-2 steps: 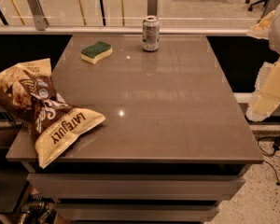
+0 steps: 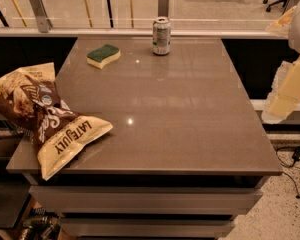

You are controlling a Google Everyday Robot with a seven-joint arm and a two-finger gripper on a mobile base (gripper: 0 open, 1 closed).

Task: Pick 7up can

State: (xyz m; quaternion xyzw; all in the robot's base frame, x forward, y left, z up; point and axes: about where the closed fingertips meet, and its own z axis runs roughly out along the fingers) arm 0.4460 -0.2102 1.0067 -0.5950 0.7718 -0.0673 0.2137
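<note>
The 7up can (image 2: pixel 161 35) is a silvery-grey can with greenish markings and a shiny top. It stands upright at the far edge of the brown table (image 2: pixel 180 114), right of the middle. My gripper (image 2: pixel 289 90) shows as pale cream parts at the right edge of the camera view. It is beyond the table's right side, well to the right of the can and nearer to me, and it touches nothing.
A green and yellow sponge (image 2: pixel 103 55) lies left of the can near the far edge. A large chip bag (image 2: pixel 45 119) lies on the table's front left corner and overhangs it. A glass railing (image 2: pixel 90 14) runs behind the table. Cables (image 2: pixel 295 159) lie on the floor at the right.
</note>
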